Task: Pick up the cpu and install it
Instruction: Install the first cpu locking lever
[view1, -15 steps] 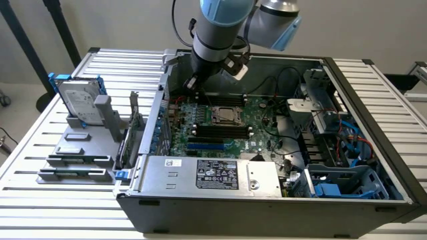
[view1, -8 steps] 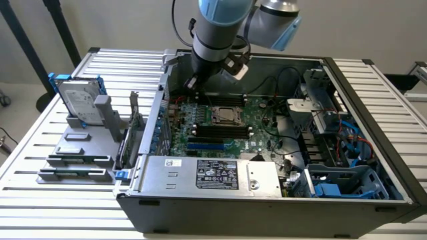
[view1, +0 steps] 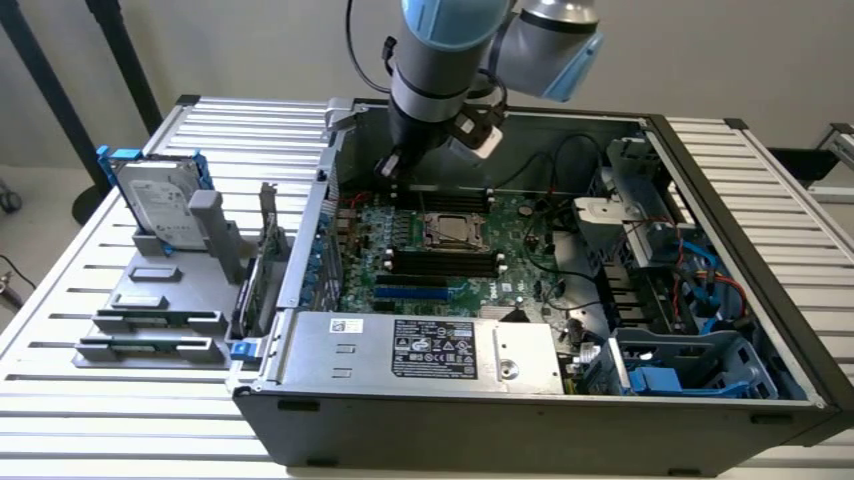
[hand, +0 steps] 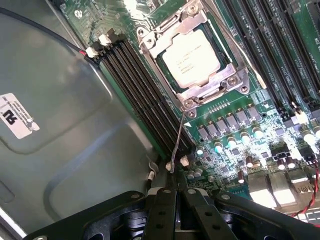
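The cpu lies flat in its metal frame on the green board, near the middle of the exterior view. A thin metal lever runs from the frame to the tips of the end effector. The end effector is shut tight, and the lever's end shows between its fingers. The open computer case sits on the bench. A hard drive stands at the exterior view's left.

Print on the cpu seems too small to read.
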